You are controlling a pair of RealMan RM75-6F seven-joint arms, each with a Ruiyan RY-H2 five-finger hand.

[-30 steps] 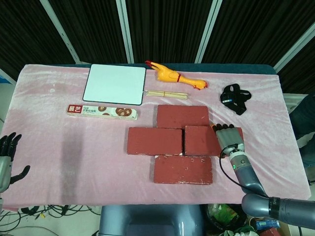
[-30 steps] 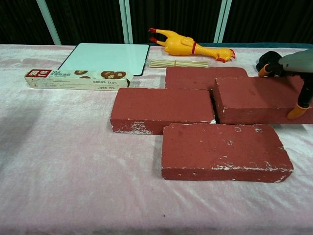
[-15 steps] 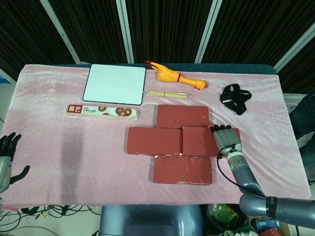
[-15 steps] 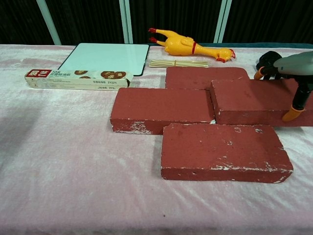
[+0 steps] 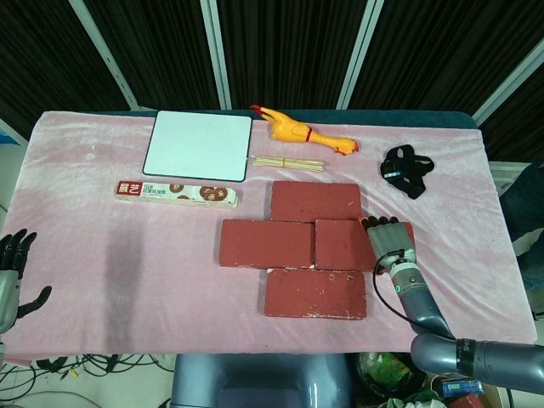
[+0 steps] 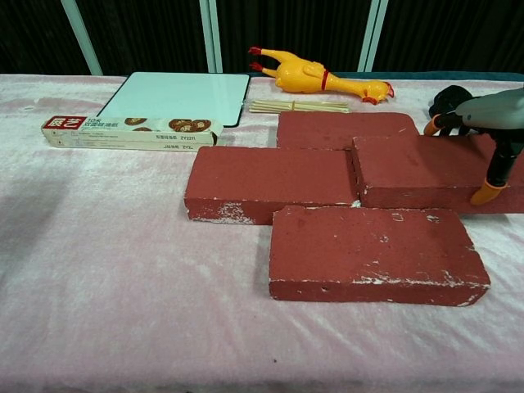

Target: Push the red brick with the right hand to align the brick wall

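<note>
Four red bricks lie flat on the pink cloth. The top brick is farthest back, and the bottom brick is nearest. Between them, the middle-left brick and the middle-right brick meet end to end. My right hand rests on the right end of the middle-right brick, its orange fingertips at the brick's front and back sides. At the lower left edge of the head view my left hand hangs off the table, open, touching nothing.
A white board, a long biscuit box, a bundle of wooden sticks and a yellow rubber chicken lie behind the bricks. A black strap lies at the back right, just beyond my right hand.
My right hand has slid the middle-right brick to the left, closing the small gap to the middle-left brick. The left hand has stayed still.
</note>
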